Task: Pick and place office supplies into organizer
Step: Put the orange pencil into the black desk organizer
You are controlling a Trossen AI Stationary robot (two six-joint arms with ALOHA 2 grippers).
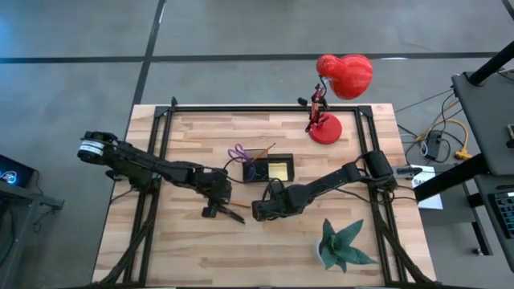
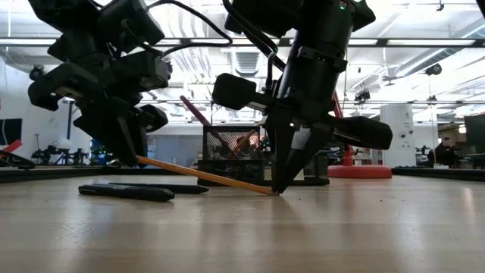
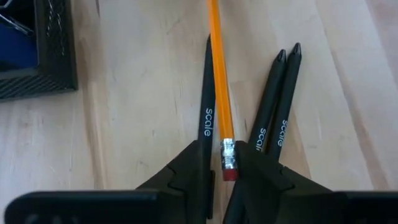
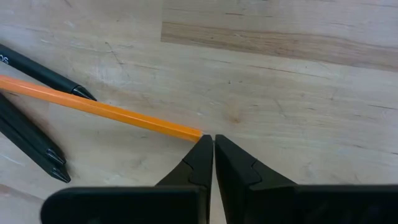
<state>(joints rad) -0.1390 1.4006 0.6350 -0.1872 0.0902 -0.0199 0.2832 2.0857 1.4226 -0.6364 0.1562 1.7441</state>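
Observation:
An orange pencil [image 3: 219, 81] slants from my left gripper [image 3: 225, 168] down to the table in front of the black mesh organizer [image 1: 289, 178]. My left gripper [image 1: 215, 210] is closing on its eraser end. My right gripper [image 4: 212, 140] is shut, its tips down on the wood at the pencil's pointed end [image 2: 271, 191]. Three black pens [image 3: 273, 93] lie flat on the table under and beside the pencil. Purple-handled scissors [image 1: 238, 152] stick up out of the organizer's left end. A yellow pad [image 1: 278, 169] lies inside the organizer. My left gripper has the pencil's eraser end [image 3: 228, 152] between its two fingers, which point steeply down with the pencil running out ahead of them. That end is lifted off the table, and the pencil slopes down until its point [image 2: 271, 191] rests on the wood. My right gripper comes from above, pointing down, with its shut fingertips [image 4: 203, 144] at the pencil's pointed end [image 4: 194, 132]. Whether they grip that end or only touch it, I cannot tell.
A red desk lamp [image 1: 325, 128] stands at the far right of the table and a green paper plant [image 1: 341, 245] at the near right. Black frame rails [image 1: 265, 108] run along the far edge and the sides. Bare wood lies near the front edge.

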